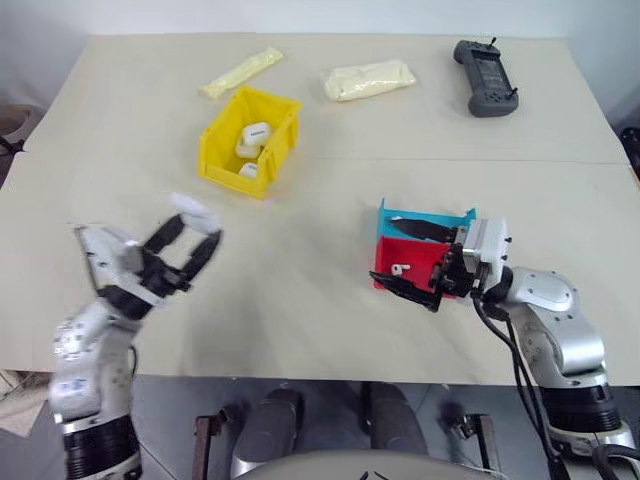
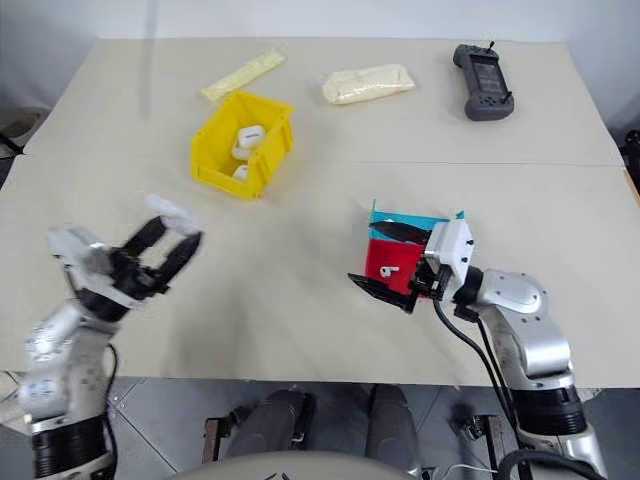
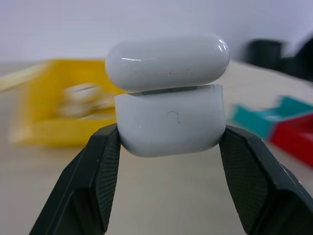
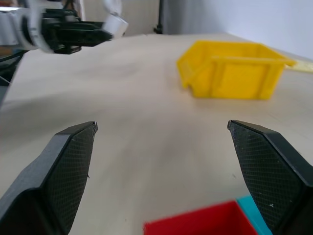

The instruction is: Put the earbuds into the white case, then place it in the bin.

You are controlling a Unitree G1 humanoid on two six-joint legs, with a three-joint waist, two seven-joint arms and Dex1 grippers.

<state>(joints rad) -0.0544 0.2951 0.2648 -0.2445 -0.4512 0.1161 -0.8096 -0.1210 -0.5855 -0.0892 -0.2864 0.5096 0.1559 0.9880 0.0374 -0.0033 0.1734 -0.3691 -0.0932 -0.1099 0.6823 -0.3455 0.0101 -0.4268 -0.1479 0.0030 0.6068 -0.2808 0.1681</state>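
1. Although the white case is clamped at its lower half between the two black fingers of the left tool, its lid stands open, with a thin dark seam showing along the hinge line in the left wrist view
2. That tool holds the case up off the worktop, on the robot's left, well apart from the bin
3. The right tool stands wide open and holds nothing; it hovers over the red tray and the blue tray, where one of the earbuds lies loose on the red floor
4. The bin sits farther back on the worktop and already holds a few small white pieces (whether cases or earbuds I cannot tell)
5. As I judge it, the case is in hand but the task is early: at least one earbud is not yet in the case, and whether its mate is already inside cannot be seen
6. What is left: seat the earbud in the case, shut the lid and carry the case to the bin
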